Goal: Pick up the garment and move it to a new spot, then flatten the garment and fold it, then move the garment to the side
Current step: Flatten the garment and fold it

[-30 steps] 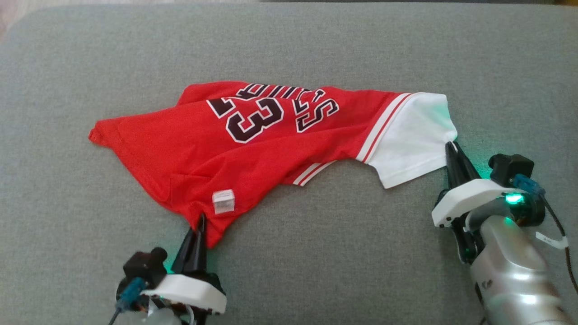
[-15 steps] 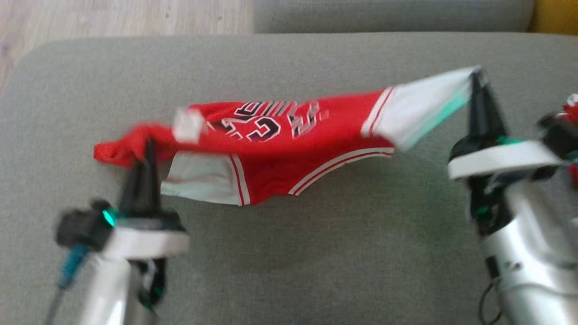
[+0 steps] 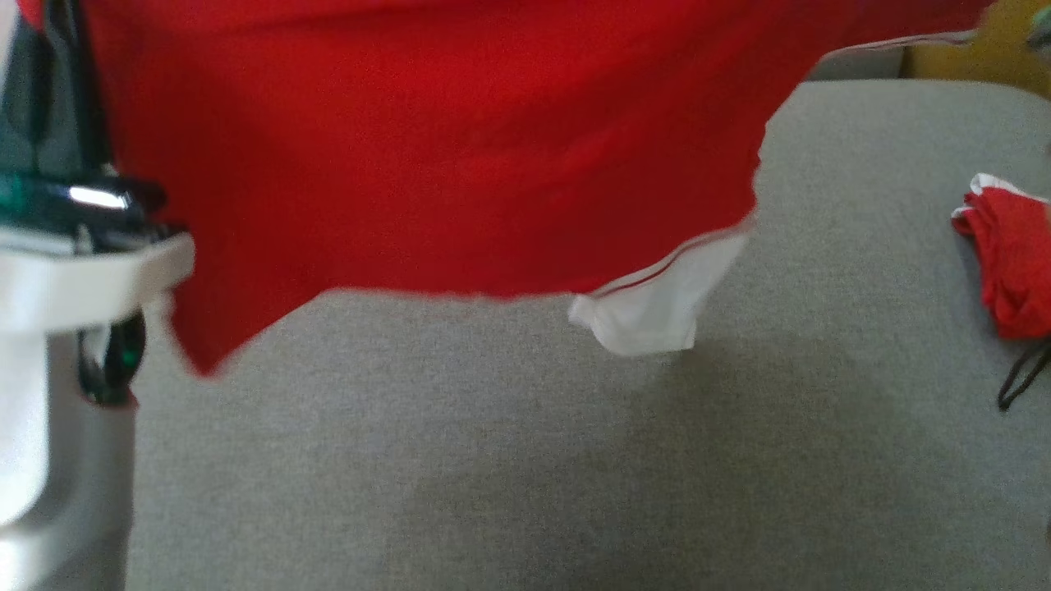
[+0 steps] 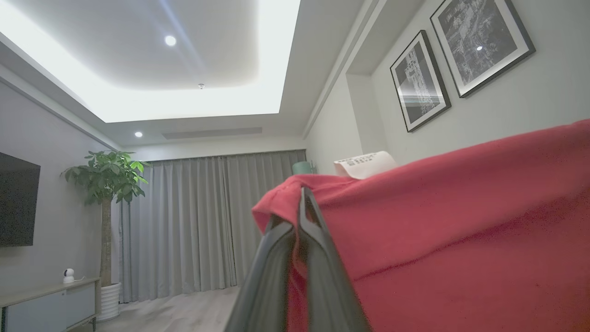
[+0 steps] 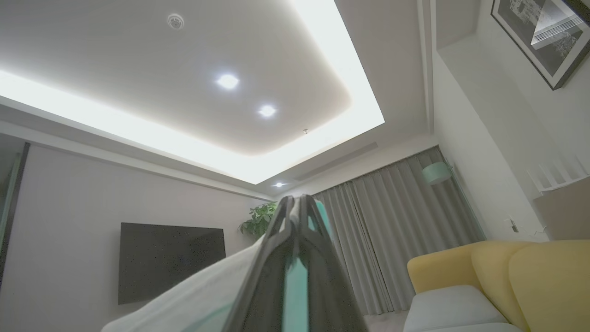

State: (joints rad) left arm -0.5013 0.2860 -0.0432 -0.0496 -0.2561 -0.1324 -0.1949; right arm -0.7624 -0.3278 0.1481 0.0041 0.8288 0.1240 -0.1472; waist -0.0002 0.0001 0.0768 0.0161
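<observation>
Grey couch cushion [image 3: 525, 460] is sitting bare underneath while the red garment [image 3: 427, 148] is hanging in the air above it, stretched like a banner between the two arms. Left gripper [image 4: 302, 203] is pinching a red edge, fingers clamped tight on the cloth. Right gripper [image 5: 295, 205] is squeezing a white sleeve [image 5: 193, 299] the same way. A second white sleeve [image 3: 649, 316] is dangling lowest, and a little label [image 4: 364, 163] is poking up by the left pinch. Looks to me like it's doing the carry-to-a-new-spot bit. Next it's going to need lowering evenly, both pinches tight, so the fabric is landing flat, not bunching.
</observation>
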